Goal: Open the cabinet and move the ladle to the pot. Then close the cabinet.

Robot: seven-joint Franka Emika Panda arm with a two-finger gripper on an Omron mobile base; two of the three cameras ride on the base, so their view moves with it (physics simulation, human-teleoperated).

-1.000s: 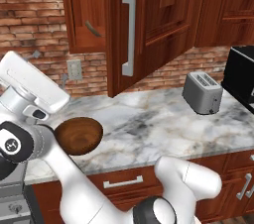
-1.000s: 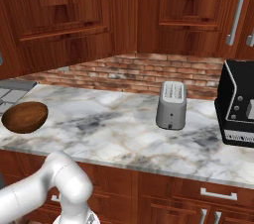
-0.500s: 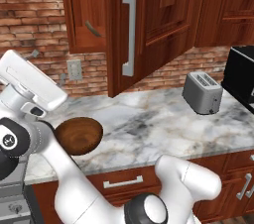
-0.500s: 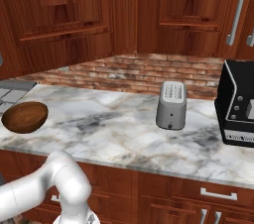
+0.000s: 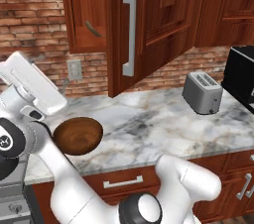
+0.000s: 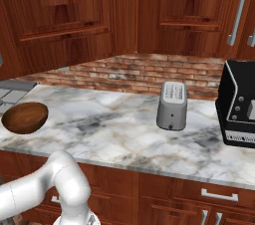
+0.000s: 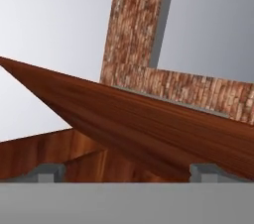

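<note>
The cabinet's panelled door [image 5: 158,20] stands swung open, its long silver bar handle [image 5: 129,32] facing me. Inside the opened cabinet, the thin grey ladle [image 5: 92,28] leans against the dark back wall. The pot is out of view. My gripper [image 7: 128,173] is open, its two dark fingertips [image 7: 47,172] set wide apart with nothing between them. Ahead of it the hand view looks along a slanting reddish-brown wooden panel [image 7: 149,129], with brick wall [image 7: 134,25] behind. A white arm link [image 5: 30,86] rises at the left over the counter.
A brown wooden bowl [image 5: 78,135] [image 6: 24,117] sits on the marble counter [image 5: 149,124] near its left end. A silver toaster [image 5: 202,92] [image 6: 172,105] and a black appliance [image 5: 241,77] [image 6: 239,104] stand to the right. A wall outlet [image 5: 75,70] is under the cabinet.
</note>
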